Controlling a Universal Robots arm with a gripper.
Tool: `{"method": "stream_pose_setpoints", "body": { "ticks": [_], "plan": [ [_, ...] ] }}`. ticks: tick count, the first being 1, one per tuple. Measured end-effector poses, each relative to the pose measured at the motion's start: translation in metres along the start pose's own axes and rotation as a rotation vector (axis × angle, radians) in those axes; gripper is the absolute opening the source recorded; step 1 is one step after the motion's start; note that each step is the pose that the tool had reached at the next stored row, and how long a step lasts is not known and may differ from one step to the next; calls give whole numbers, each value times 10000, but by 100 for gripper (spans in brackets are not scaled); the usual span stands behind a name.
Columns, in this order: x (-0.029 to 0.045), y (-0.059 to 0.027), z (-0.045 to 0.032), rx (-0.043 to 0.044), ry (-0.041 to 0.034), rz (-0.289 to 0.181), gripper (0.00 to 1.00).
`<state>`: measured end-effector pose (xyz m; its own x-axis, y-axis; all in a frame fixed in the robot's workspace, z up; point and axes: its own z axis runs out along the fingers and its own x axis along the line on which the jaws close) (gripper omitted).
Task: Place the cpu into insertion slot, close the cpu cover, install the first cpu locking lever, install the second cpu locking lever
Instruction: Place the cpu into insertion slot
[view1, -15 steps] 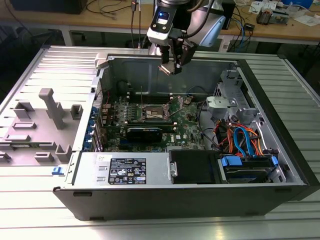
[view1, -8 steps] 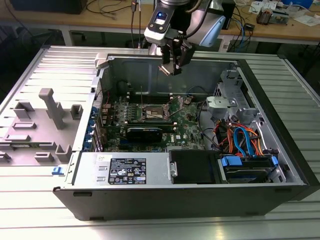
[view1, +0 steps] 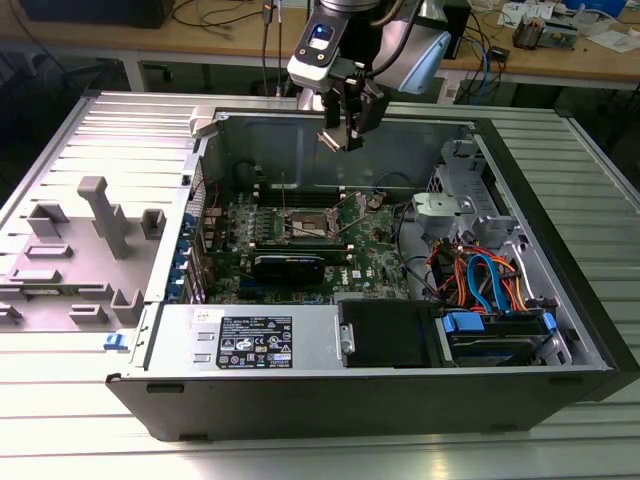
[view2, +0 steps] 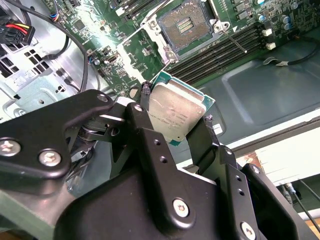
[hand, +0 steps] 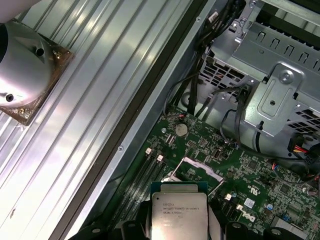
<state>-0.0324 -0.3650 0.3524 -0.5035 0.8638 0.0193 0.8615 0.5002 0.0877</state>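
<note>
status: gripper (view1: 345, 138) is up over the open case (view1: 300, 400), jaws clamped on the cpu (view2: 176, 112). In the second wrist view both fingers (view2: 146, 100) pinch it by two opposite edges, silver top facing the cam, green rim poking out past the tips. First wrist view has the same cpu (hand: 179, 217) sitting btw the jaws w/ the board (hand: 260, 190) well below it.

Where it's at: in the air, touching nothing but the fingers. Slot (view2: 187, 25) is down on the board, well apart from the chip. Its dark centre is exposed, so afaict nothing's seated in it. In the exterior view the slot (view1: 305, 228) sits lower than the gripper and a bit toward the exterior view's left.

Handling, imo: chip is light and totally stiff, so weight's no issue and no sag. But it's thin and the metal top looks slick, so an edge grip is rly the only sane hold. That means opposite sides of the green rim, never the underside, since the contacts there are prob fragile. There's not much edge for the fingers to bite on, so I'd guess it can twist or slip if bumped. Slot pins are prob even touchier, so it'd want to meet them flat and lined up, zero force.
</note>
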Motion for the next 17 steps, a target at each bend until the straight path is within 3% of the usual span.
{"method": "stream_pose_setpoints", "body": {
  "ticks": [10, 17],
  "plan": [
    [2, -3, 6, -6, -13, 165, 55],
    [0, -6, 39, -24, -105, 1197, 55]
  ]
}}
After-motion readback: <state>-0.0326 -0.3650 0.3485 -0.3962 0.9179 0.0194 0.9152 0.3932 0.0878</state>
